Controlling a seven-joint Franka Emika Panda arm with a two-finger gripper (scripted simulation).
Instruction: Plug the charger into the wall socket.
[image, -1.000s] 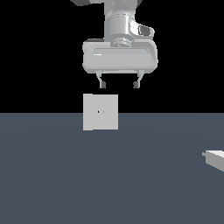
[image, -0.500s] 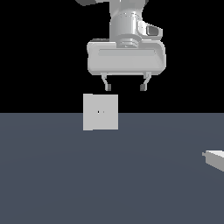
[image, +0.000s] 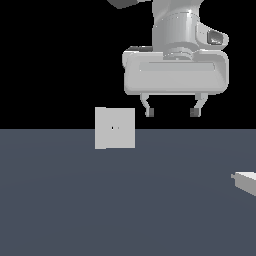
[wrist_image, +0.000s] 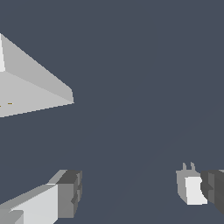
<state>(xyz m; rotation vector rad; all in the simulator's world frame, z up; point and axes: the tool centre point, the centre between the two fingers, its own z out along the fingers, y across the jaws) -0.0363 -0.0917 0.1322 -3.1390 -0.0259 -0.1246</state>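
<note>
Approach step: gripper (image: 171, 112) high, jaws open, empty. Charger (image: 247, 181) ungrasped, well apart from socket (image: 115, 128). Next: descend, grasp.

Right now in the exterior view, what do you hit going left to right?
wall socket → hand, open and hanging above the floor → charger, cut off at the exterior view's right edge.
</note>
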